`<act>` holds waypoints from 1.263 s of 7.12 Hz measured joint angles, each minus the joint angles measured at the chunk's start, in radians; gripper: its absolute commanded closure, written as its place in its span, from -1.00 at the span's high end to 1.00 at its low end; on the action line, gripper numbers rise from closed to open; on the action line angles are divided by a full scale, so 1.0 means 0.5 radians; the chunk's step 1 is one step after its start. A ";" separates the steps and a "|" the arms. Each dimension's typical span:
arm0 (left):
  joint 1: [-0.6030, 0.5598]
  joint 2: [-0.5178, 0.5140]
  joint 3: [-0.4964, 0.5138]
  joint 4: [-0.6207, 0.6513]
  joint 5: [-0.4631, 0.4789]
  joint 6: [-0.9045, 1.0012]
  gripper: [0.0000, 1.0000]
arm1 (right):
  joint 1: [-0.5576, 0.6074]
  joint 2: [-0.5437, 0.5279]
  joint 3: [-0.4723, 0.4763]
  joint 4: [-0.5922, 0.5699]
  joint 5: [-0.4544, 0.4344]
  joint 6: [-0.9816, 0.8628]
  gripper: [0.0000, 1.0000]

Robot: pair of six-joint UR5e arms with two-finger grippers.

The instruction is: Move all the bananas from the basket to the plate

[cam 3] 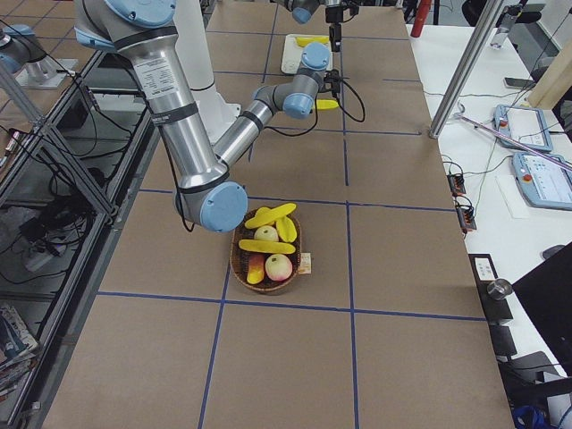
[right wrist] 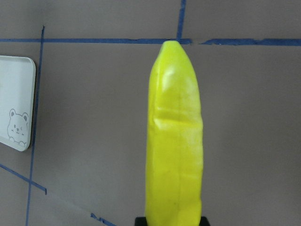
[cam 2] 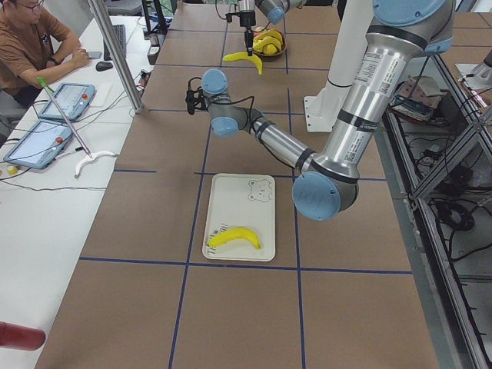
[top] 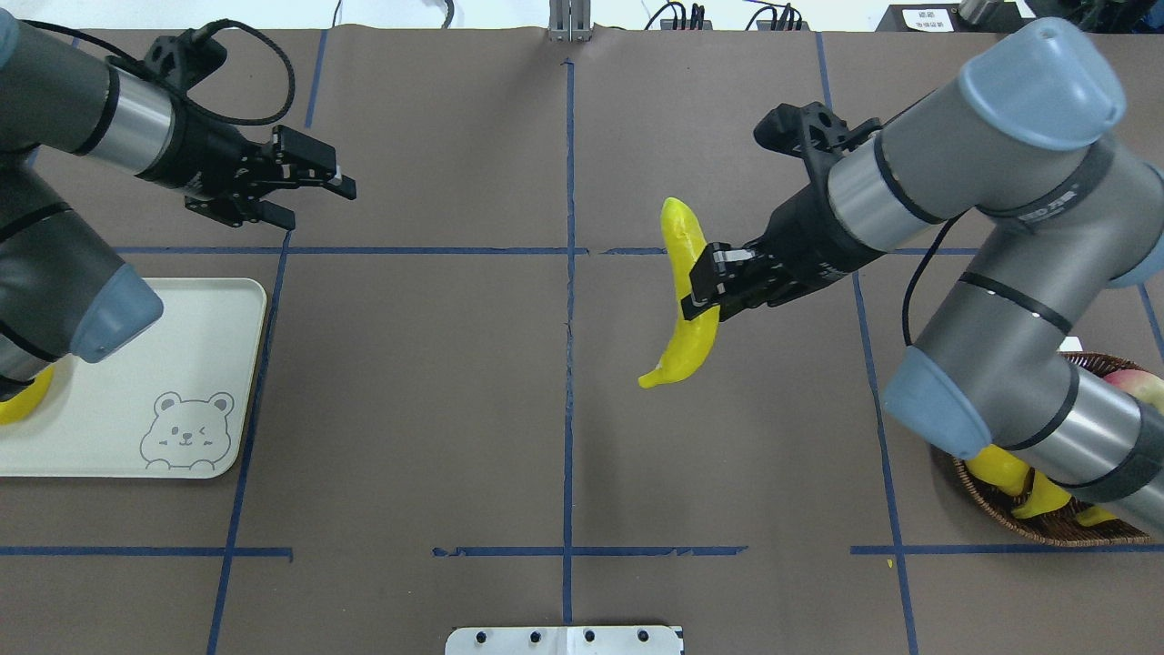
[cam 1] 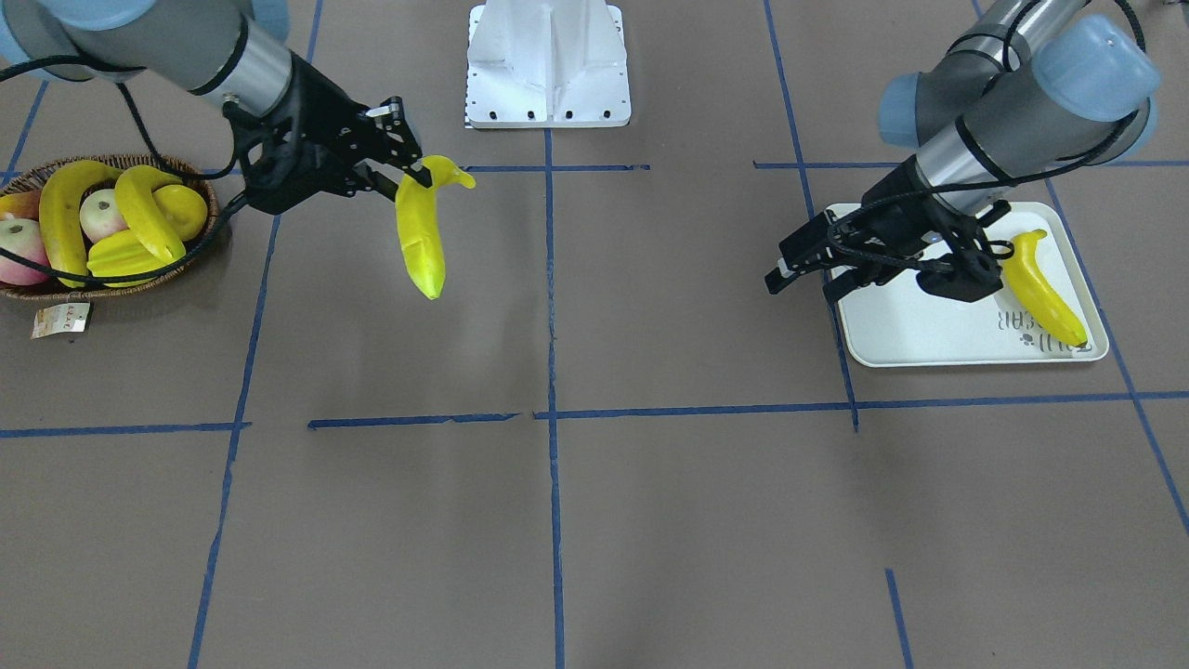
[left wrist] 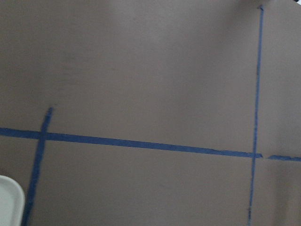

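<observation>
My right gripper (top: 706, 287) is shut on a yellow banana (top: 686, 300), held in the air over the table's middle; the same banana (cam 1: 420, 237) hangs down in the front view and fills the right wrist view (right wrist: 176, 141). The wicker basket (cam 1: 210, 216) holds two more bananas (cam 1: 60, 216) (cam 1: 149, 218) among other fruit. One banana (cam 1: 1045, 293) lies on the white plate (cam 1: 920, 325). My left gripper (cam 1: 801, 279) hovers open and holds nothing at the plate's corner, on the side towards the table's middle. In the overhead view the plate (top: 136, 364) shows its bear drawing, and my left arm hides most of its banana.
Apples (cam 1: 20, 251), a starfruit (cam 1: 121, 257) and a lemon (cam 1: 183, 210) share the basket, with a paper tag (cam 1: 61, 319) beside it. The white robot base (cam 1: 548, 74) stands at the table's back middle. A person (cam 2: 31, 38) sits at a side table.
</observation>
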 measured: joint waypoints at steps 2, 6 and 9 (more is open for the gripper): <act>0.158 -0.207 -0.011 -0.004 0.010 -0.271 0.98 | -0.195 0.133 -0.001 0.003 -0.244 0.154 -0.98; 0.362 -0.358 -0.007 -0.033 0.034 -0.358 0.92 | -0.442 0.263 -0.001 0.006 -0.532 0.232 -0.98; 0.452 -0.399 -0.006 -0.040 0.052 -0.374 0.84 | -0.472 0.295 0.001 0.008 -0.561 0.234 -0.98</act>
